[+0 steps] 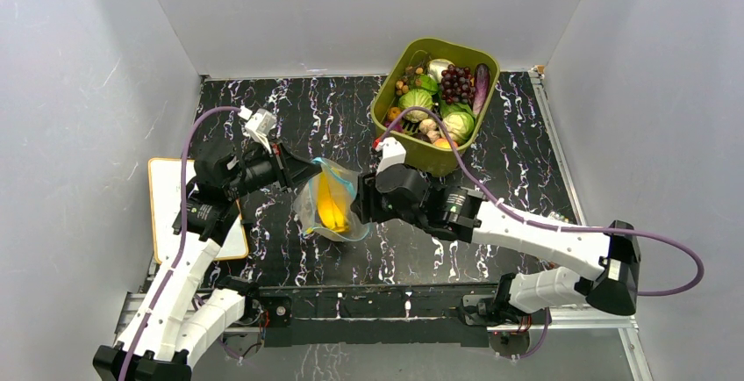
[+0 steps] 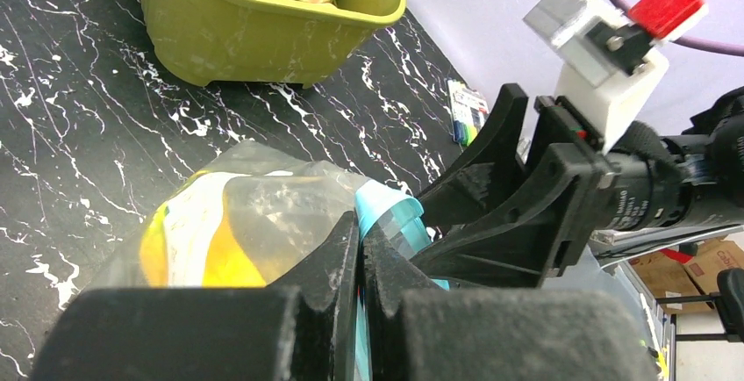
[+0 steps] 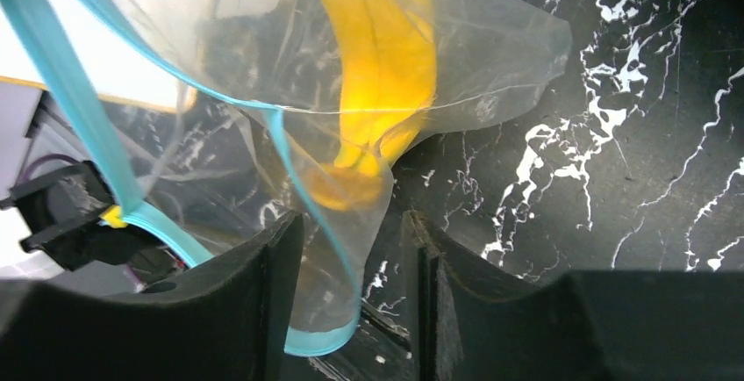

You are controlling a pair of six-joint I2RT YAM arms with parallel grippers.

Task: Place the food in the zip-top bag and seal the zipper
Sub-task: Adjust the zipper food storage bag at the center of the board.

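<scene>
Left gripper (image 2: 360,233) clamps the zipper (image 2: 392,214) (banana (image 3: 386,65) inside zip-top bag (image 3: 496,47)); right gripper (image 3: 351,223) gapes around its edge.

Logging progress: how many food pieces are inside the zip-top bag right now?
1: a yellow banana lying inside the zip-top bag, between the left gripper and right gripper. It may be a joined bunch; crinkled plastic could hide more.
</scene>
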